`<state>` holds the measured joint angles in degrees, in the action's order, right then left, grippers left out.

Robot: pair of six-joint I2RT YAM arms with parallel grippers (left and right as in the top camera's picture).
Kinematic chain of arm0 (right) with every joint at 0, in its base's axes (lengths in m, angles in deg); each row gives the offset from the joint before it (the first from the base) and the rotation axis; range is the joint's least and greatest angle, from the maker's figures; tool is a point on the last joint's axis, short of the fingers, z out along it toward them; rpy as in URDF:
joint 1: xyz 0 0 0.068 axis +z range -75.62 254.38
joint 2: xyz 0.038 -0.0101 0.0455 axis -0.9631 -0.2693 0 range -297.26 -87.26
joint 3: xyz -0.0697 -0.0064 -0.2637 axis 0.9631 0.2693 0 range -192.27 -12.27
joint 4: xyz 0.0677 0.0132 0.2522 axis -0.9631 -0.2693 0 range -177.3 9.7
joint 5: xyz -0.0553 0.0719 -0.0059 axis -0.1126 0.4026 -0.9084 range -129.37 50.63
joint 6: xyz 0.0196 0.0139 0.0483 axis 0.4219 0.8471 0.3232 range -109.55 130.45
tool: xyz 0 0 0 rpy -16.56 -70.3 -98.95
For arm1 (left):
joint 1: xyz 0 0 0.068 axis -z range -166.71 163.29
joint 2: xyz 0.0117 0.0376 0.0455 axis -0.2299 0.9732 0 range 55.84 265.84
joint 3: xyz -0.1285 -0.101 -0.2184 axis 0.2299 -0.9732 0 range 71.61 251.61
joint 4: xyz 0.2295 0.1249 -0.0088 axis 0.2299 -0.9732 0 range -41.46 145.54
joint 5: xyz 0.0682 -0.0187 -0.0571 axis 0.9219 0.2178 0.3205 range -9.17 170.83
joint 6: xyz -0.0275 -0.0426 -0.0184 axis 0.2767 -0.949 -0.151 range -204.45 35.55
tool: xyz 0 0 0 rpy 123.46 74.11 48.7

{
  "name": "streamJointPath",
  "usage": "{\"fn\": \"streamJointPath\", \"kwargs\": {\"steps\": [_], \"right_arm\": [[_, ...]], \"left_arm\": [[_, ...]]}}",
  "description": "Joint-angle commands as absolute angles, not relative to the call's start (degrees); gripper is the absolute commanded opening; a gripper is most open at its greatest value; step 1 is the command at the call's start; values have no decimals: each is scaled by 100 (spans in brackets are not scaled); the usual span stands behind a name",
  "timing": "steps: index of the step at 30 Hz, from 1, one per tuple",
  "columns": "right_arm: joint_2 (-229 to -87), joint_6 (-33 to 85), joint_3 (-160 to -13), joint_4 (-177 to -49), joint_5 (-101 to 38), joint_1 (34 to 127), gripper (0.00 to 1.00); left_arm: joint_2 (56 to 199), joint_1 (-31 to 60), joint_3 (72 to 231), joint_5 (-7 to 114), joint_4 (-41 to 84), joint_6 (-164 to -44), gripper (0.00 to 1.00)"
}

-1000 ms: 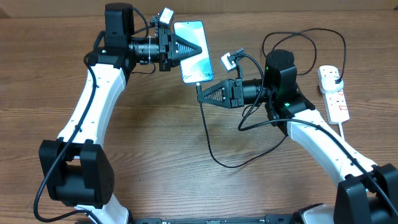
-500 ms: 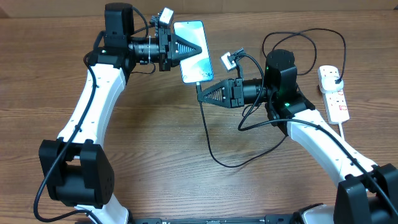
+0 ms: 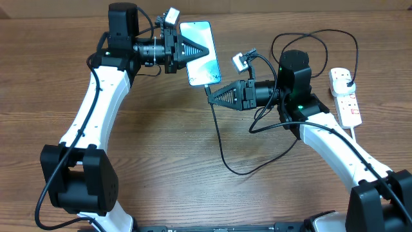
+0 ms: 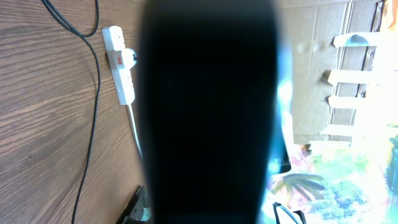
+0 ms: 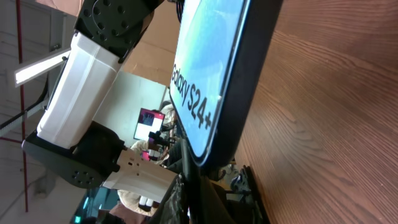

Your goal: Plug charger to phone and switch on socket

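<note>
One phone (image 3: pixel 201 55), upper centre of the overhead view. Its long axis runs top to bottom and the port end points lower right. The screen reads "Galaxy S24+". The left gripper (image 3: pixel 206 49) is clamped on the phone. The right gripper (image 3: pixel 209 96) is at the port end by the tip of the one charger (image 3: pixel 219 138); its jaws are closed on it. One socket (image 3: pixel 346 96) lies at far right.

The left pincer (image 3: pixel 205 49) reaches rightward, clamped on the phone (image 3: pixel 205 67). The right pincer (image 3: pixel 210 98) points leftward just beneath, closed on the charger (image 3: pixel 217 129) tip.
</note>
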<state>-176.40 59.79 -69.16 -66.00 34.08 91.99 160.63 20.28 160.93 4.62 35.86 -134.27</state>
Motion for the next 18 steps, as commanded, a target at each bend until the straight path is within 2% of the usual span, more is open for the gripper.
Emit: {"fn": "streamJointPath", "kwargs": {"steps": [1, 18], "right_arm": [[-17577, 6016, -7007, -6573, 3268, 9157, 4], [-17577, 6147, -7007, -6543, 3119, 8971, 4]], "left_arm": [[15960, 2006, 16173, 176, 3616, -13586, 4], [15960, 1995, 16173, 132, 3616, -13521, 4]]}}
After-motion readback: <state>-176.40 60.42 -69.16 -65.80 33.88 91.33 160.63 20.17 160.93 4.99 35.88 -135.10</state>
